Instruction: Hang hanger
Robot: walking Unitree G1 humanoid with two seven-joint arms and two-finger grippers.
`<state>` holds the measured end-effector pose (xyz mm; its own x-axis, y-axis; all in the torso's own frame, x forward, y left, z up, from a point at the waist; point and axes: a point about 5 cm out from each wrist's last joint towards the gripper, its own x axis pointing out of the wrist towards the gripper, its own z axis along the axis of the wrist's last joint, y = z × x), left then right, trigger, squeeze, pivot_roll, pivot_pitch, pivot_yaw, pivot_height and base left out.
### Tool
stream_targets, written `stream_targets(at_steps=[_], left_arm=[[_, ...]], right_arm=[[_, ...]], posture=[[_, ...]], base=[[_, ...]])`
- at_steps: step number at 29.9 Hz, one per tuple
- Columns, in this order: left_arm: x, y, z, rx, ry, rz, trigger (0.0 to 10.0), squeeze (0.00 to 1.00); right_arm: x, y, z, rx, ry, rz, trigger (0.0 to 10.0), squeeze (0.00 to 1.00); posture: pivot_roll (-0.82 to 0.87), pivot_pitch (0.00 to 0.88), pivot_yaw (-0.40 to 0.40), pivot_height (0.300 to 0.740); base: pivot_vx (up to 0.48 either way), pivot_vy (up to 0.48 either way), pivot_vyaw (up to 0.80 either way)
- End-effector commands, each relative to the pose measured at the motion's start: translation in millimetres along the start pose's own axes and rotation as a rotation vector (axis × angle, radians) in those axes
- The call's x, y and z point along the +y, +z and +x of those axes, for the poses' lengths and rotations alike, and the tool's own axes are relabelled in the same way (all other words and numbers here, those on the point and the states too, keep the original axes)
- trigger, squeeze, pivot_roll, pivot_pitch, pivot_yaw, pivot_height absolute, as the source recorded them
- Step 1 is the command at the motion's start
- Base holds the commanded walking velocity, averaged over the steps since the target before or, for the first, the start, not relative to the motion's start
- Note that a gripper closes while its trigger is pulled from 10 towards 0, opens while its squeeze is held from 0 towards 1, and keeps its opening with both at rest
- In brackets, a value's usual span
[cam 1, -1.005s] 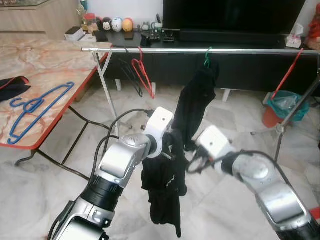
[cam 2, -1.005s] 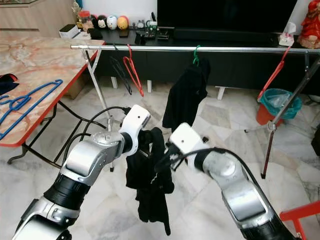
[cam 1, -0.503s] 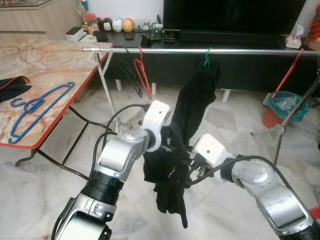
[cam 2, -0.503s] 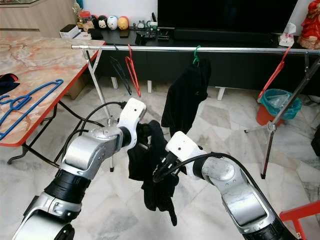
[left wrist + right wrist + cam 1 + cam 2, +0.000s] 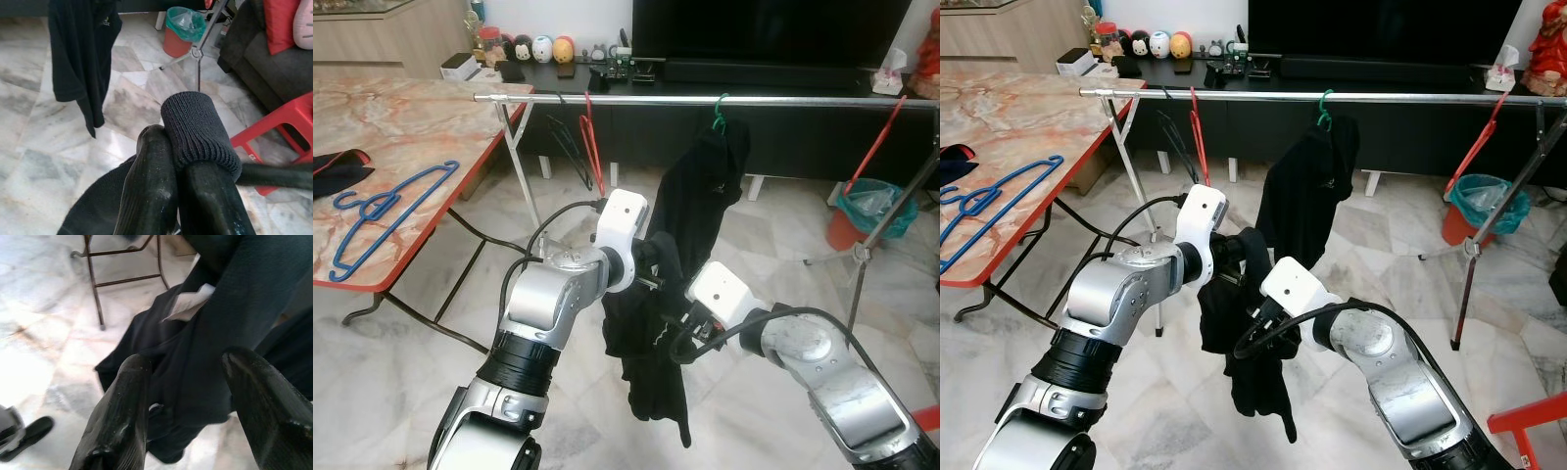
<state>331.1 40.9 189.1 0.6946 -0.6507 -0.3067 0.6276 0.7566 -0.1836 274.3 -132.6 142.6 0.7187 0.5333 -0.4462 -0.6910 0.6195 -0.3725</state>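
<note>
A black garment (image 5: 651, 362) hangs in a limp bunch in front of me, below the silver clothes rail (image 5: 783, 100). My left gripper (image 5: 656, 277) is shut on its top; in the left wrist view a ribbed cuff (image 5: 195, 129) lies over one finger and a thin black bar (image 5: 274, 174) sticks out sideways. My right gripper (image 5: 680, 343) is open, pressed into the garment's folds from the right, with cloth and a white label (image 5: 188, 303) beyond its spread fingers (image 5: 117, 421). Whether a hanger is inside the garment is hidden.
A black shirt (image 5: 705, 196) hangs on a green hanger (image 5: 720, 110) mid-rail. Red (image 5: 592, 147) and black (image 5: 568, 147) hangers hang at the left, another red hanger (image 5: 881, 137) at the right. The marble table (image 5: 411, 127) carries a blue hanger (image 5: 386, 211). A teal bin (image 5: 871, 201) stands behind.
My right gripper has moved left and down into the garment. The left gripper has shifted slightly right, and the garment now hangs slightly higher and further right.
</note>
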Motion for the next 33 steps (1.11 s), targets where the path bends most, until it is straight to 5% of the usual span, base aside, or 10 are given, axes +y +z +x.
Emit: stream_targets(at_steps=[1, 14, 22, 33], left_arm=[[-8.4, 19.5, -3.6, -0.067, -0.037, 0.005, 10.0, 0.00], [9.6, -10.8, -14.6, -0.091, -0.001, -0.129, 10.0, 0.00], [21.8, -31.1, -24.5, -0.035, 0.122, -0.381, 10.0, 0.00], [14.5, -32.2, -27.8, -0.035, 0.222, -0.543, 10.0, 0.00]], right_arm=[[-4.3, 2.4, 1.9, -0.008, -0.038, -0.012, 10.0, 0.00], [4.5, 10.0, 2.9, -0.085, -0.051, 0.006, 10.0, 0.00], [11.9, 7.2, 1.5, -0.089, -0.011, 0.004, 10.0, 0.00], [30.5, 9.3, -10.8, -0.086, 0.133, -0.025, 10.0, 0.00]], posture=[[-0.02, 0.009, -0.005, 0.740], [-0.03, 0.012, 0.000, 0.740], [-0.03, 0.013, 0.003, 0.740], [-0.02, 0.019, 0.003, 0.740]], base=[[0.000, 0.000, 0.00], [0.000, 0.000, 0.00], [0.000, 0.000, 0.00], [0.000, 0.000, 0.00]])
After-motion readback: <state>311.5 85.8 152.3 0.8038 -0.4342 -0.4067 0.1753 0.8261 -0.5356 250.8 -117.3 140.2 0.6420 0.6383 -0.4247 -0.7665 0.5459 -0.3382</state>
